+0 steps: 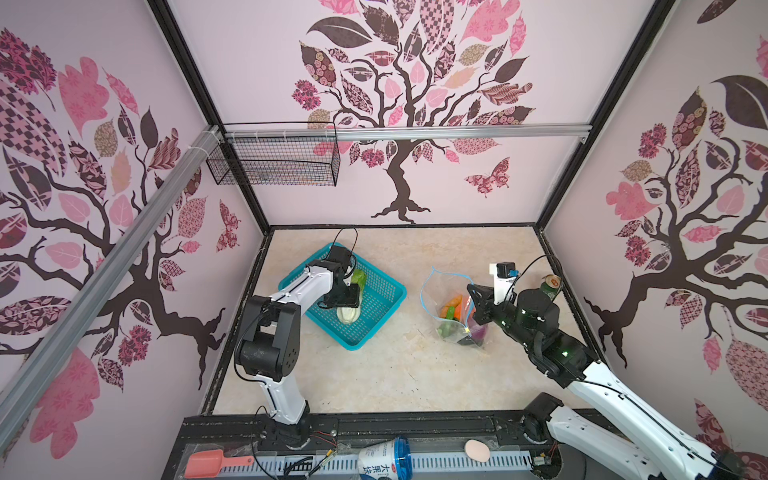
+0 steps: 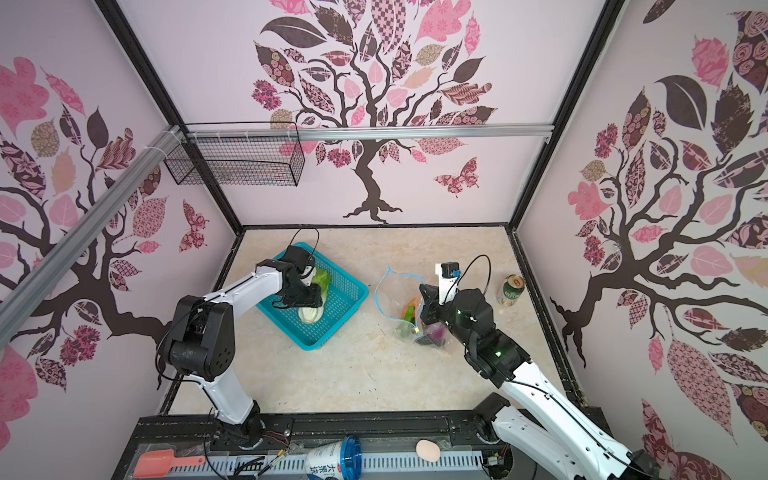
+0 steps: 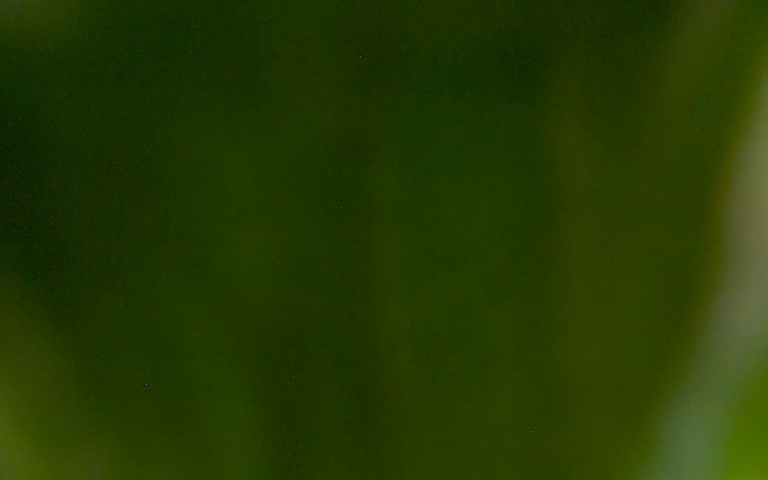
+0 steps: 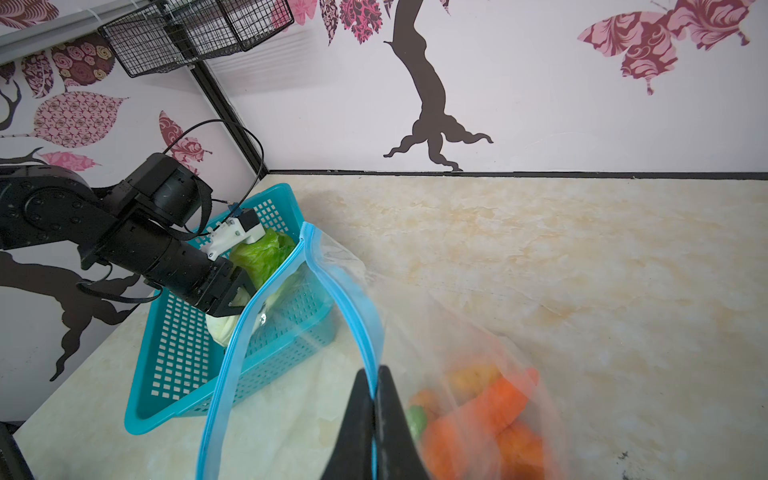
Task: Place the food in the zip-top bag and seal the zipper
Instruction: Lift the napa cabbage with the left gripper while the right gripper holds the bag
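Note:
A green and white lettuce (image 1: 360,279) (image 2: 322,277) lies in the teal basket (image 1: 353,344). My left gripper (image 1: 351,297) (image 2: 314,296) is down on it, fingers closing round its middle; the lettuce (image 3: 374,208) fills the left wrist view as a green blur. The zip-top bag (image 1: 446,291) stands open on the table with a carrot (image 4: 490,407) and other food inside, a purple piece (image 1: 478,332) at its bottom. My right gripper (image 4: 376,376) is shut on the light-blue zipper (image 4: 357,324) edge and holds the mouth up. The yellow slider (image 1: 467,330) is at the near end.
A green drink can (image 1: 550,286) stands by the right wall, behind my right arm. A black wire basket (image 1: 274,160) hangs on the back left wall. On the front rail lie a pink scoop (image 1: 208,463), a white cup (image 1: 384,457) and a pale egg (image 1: 477,450).

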Robot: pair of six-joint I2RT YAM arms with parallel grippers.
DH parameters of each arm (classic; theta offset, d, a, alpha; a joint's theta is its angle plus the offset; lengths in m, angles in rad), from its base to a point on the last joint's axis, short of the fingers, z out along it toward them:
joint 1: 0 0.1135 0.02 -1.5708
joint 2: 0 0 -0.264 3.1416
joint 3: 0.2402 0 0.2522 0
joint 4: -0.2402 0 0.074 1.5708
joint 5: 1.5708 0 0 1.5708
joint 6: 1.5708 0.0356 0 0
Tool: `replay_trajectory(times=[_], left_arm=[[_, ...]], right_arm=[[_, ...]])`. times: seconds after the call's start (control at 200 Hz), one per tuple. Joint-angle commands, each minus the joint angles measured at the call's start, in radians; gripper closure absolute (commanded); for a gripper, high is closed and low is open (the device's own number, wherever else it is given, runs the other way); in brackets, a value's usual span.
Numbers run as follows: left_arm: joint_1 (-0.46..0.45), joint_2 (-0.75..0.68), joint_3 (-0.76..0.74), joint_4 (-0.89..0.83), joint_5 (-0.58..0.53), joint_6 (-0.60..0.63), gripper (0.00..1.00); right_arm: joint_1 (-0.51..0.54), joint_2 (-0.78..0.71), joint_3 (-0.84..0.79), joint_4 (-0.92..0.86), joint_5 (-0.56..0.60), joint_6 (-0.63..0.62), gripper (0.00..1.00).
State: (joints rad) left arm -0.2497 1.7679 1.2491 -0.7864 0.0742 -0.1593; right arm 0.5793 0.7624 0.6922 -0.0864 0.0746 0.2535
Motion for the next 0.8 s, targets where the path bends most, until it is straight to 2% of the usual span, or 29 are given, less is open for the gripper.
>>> replay_trajectory(times=[0.0, 0.26, 0.455, 0.57, 0.71, 0.795], left_arm=[[-0.004, -0.070, -0.007, 0.023, -0.033, -0.012, 0.47], [-0.003, -0.309, -0.048, 0.085, -0.018, -0.080, 0.51], [-0.004, -0.493, -0.125, 0.265, 0.065, -0.156, 0.56], [-0.004, -0.560, -0.156, 0.361, 0.092, -0.146, 0.65], [-0.004, -0.597, -0.163, 0.342, 0.086, -0.052, 0.81], [-0.004, -0.646, -0.239, 0.406, 0.075, -0.067, 0.82]], right_arm=[[-0.005, 0.001, 0.002, 0.007, 0.001, -0.006, 1.00], [-0.005, 0.041, 0.038, 0.018, -0.034, 0.037, 1.00], [-0.004, 0.144, 0.145, 0.043, -0.084, 0.114, 1.00], [-0.005, 0.219, 0.222, 0.046, -0.116, 0.147, 1.00], [-0.005, 0.281, 0.307, 0.049, -0.107, 0.178, 1.00], [-0.005, 0.299, 0.320, 0.076, -0.092, 0.200, 1.00]])
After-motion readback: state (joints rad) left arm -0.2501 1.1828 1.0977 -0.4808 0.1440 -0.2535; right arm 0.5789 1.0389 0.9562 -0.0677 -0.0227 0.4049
